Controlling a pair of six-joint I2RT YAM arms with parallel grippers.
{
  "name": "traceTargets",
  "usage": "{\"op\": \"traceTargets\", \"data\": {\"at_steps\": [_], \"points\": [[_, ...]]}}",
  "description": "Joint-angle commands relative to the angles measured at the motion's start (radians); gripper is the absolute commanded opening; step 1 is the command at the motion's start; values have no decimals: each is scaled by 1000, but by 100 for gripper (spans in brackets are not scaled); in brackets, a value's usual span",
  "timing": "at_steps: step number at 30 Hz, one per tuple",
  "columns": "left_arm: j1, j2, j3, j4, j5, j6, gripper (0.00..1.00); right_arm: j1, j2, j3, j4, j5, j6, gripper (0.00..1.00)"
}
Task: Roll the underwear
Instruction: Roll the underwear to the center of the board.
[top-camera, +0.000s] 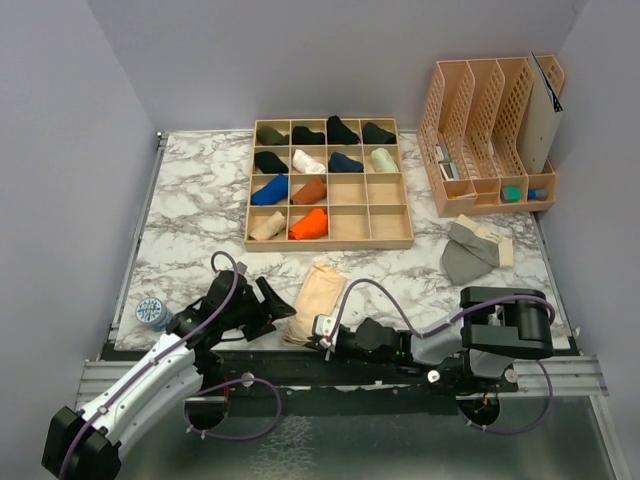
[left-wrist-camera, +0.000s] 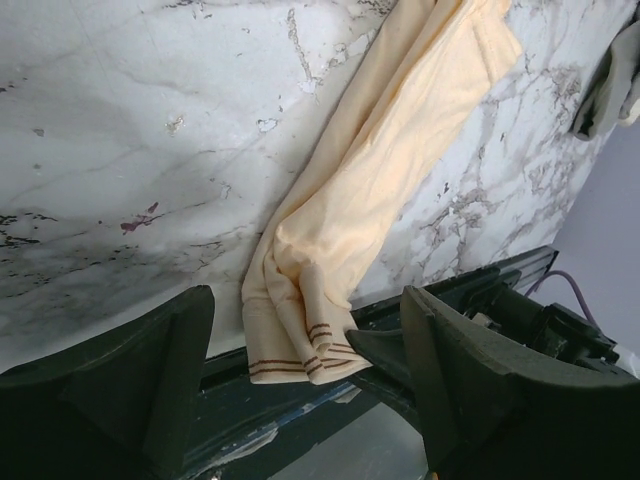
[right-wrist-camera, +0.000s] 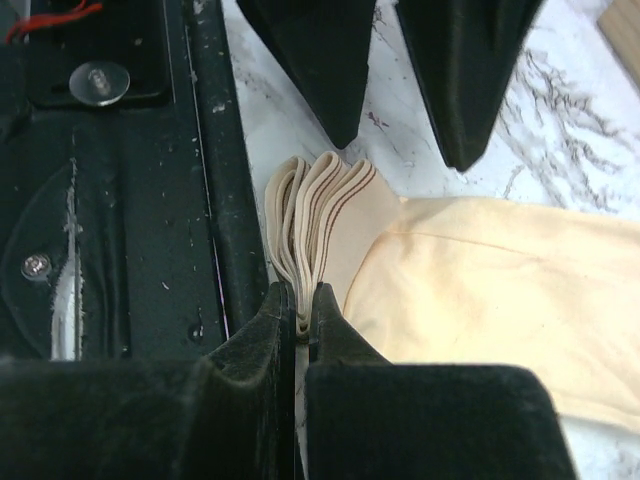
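The pale beige underwear (top-camera: 313, 298) lies stretched out at the table's near edge, its striped waistband end bunched up. My right gripper (right-wrist-camera: 303, 318) is shut on that bunched waistband (right-wrist-camera: 320, 215); in the top view it (top-camera: 322, 330) sits at the garment's near end. My left gripper (left-wrist-camera: 305, 390) is open and empty, its fingers (left-wrist-camera: 140, 375) on either side of the waistband end, just left of the garment in the top view (top-camera: 268, 300). The grey underwear with a cream band (top-camera: 474, 251) lies at the right, untouched.
A wooden grid tray (top-camera: 352, 238) with several rolled garments stands behind. A pink file organiser (top-camera: 490, 135) is at the back right. A small round blue-patterned object (top-camera: 152, 312) sits at the near left. The black table rail (right-wrist-camera: 215, 180) runs beside my right gripper.
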Motion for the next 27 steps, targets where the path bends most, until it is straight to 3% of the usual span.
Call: {"op": "traceTargets", "data": {"at_steps": [1,6,12,21,27], "points": [[2,-56,-24,16,-30,-52,81,-21,-18,-39,79,-1,269,1],[2,-74,-24,19,-32,-79,81,-42,-26,-27,26,26,485,1],[2,-52,7,19,-40,-59,81,-90,-7,-81,75,36,691,1],[2,-59,-13,51,-10,-6,81,-224,35,-114,46,-51,963,0],[1,-91,-34,77,3,31,82,-274,36,-54,-181,-63,1060,0]]}}
